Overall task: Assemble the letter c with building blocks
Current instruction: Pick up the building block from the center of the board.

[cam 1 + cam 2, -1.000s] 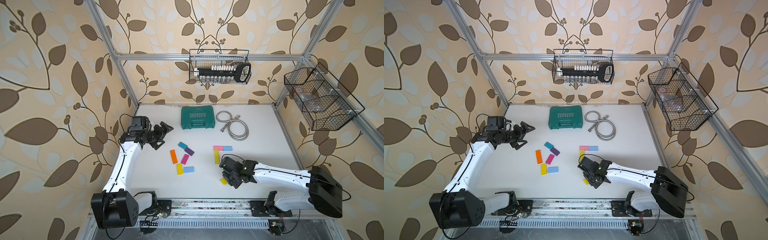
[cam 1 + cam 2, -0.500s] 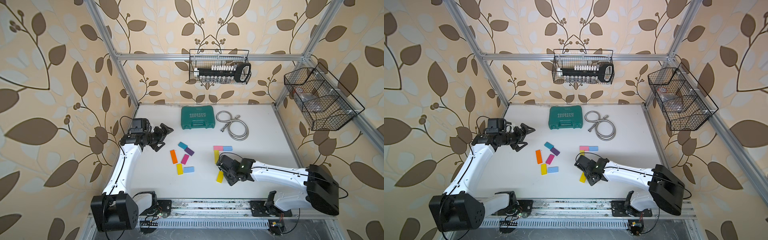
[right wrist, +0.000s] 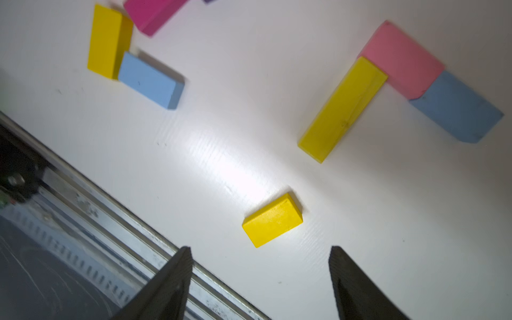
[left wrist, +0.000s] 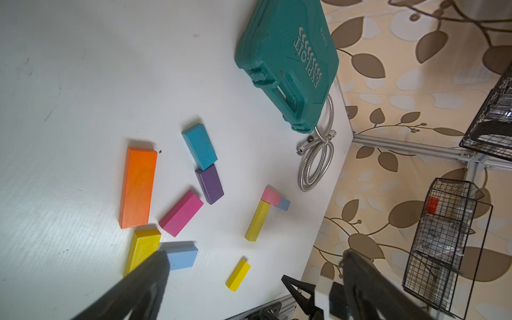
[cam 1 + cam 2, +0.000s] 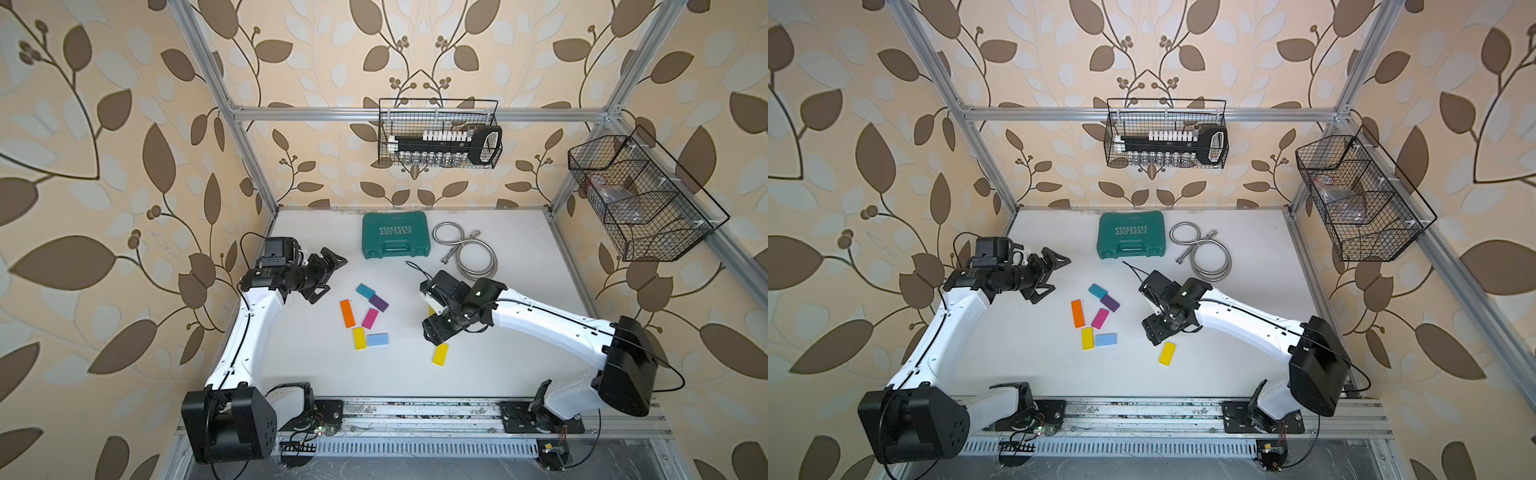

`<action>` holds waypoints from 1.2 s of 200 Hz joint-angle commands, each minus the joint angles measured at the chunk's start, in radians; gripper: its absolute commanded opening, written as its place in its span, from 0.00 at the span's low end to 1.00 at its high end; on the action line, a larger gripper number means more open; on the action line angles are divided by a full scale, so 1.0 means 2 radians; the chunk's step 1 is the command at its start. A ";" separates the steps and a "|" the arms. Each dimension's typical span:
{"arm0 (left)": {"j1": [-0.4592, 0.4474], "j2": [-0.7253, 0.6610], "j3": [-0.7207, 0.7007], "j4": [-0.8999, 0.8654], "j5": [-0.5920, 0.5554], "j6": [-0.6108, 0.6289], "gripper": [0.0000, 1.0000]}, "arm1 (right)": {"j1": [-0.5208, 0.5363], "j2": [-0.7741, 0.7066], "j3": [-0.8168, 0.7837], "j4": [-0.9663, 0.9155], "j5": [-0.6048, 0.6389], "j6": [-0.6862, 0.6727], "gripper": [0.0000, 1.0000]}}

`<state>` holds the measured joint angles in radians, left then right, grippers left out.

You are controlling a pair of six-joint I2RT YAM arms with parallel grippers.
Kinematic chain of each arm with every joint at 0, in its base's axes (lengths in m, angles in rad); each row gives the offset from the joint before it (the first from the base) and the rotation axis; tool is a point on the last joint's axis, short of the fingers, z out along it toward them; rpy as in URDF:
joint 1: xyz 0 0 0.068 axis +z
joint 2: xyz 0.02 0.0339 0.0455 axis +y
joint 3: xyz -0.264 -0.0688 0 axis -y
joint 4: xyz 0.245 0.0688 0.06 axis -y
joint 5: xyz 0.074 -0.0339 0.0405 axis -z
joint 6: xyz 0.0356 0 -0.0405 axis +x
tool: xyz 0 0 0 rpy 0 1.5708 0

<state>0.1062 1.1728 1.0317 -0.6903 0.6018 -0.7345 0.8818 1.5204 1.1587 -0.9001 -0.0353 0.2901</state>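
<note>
Several building blocks lie loose mid-table: teal (image 5: 365,291), purple (image 5: 379,303), orange (image 5: 347,313), magenta (image 5: 369,318), yellow (image 5: 359,338) and light blue (image 5: 377,339). In the right wrist view a pink block (image 3: 401,59), a light blue block (image 3: 457,108) and a long yellow block (image 3: 343,108) touch in a corner shape; the right arm hides them in both top views. A small yellow block (image 5: 440,354) (image 3: 272,219) lies free on the table, just ahead of my open right gripper (image 5: 432,332) (image 3: 260,249). My left gripper (image 5: 328,274) (image 4: 254,255) hovers open and empty left of the loose blocks.
A green tool case (image 5: 395,235) and a coiled metal hose (image 5: 469,253) lie at the back of the white table. Wire baskets hang on the back wall (image 5: 440,133) and the right wall (image 5: 640,199). A metal rail (image 5: 415,411) runs along the front edge.
My right gripper has opened and let go of the small yellow block, which now lies on the table; the gripper has drawn back from it. The left arm has barely moved.
</note>
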 commanded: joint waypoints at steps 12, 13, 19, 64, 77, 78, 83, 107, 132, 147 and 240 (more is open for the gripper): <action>0.004 0.000 0.017 -0.014 -0.002 0.017 0.99 | 0.003 0.017 -0.004 -0.060 -0.042 -0.123 0.76; 0.004 0.000 0.018 -0.014 -0.002 0.017 0.99 | 0.003 0.017 -0.005 -0.060 -0.042 -0.124 0.76; 0.004 0.000 0.018 -0.015 -0.003 0.017 0.99 | 0.003 0.022 -0.004 -0.066 -0.042 -0.131 0.76; 0.005 0.006 0.020 -0.012 0.000 0.012 0.99 | 0.022 0.076 0.009 -0.085 -0.017 -0.168 0.80; 0.005 0.006 0.020 -0.012 -0.001 0.012 0.99 | 0.030 0.089 0.011 -0.081 -0.004 -0.171 0.81; 0.004 0.006 0.020 -0.012 -0.001 0.012 0.99 | 0.030 0.090 0.012 -0.081 -0.003 -0.171 0.81; 0.005 0.006 0.020 -0.013 -0.002 0.012 0.99 | 0.031 0.097 0.013 -0.080 0.002 -0.171 0.81; 0.004 0.006 0.019 -0.013 -0.003 0.012 0.99 | 0.032 0.121 0.019 -0.072 0.010 -0.171 0.81; 0.005 0.006 0.017 -0.010 -0.004 0.011 0.99 | 0.035 0.133 0.018 -0.062 0.021 -0.170 0.81; 0.004 0.007 0.016 -0.010 -0.004 0.011 0.99 | 0.035 0.135 0.016 -0.054 0.029 -0.169 0.81; 0.004 0.009 0.016 -0.010 -0.005 0.009 0.99 | 0.034 0.170 0.019 -0.025 0.033 -0.170 0.82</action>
<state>0.1062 1.1870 1.0348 -0.7071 0.5949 -0.7280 0.9470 1.8351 1.1694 -0.9634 0.0238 -0.0399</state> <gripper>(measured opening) 0.988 0.822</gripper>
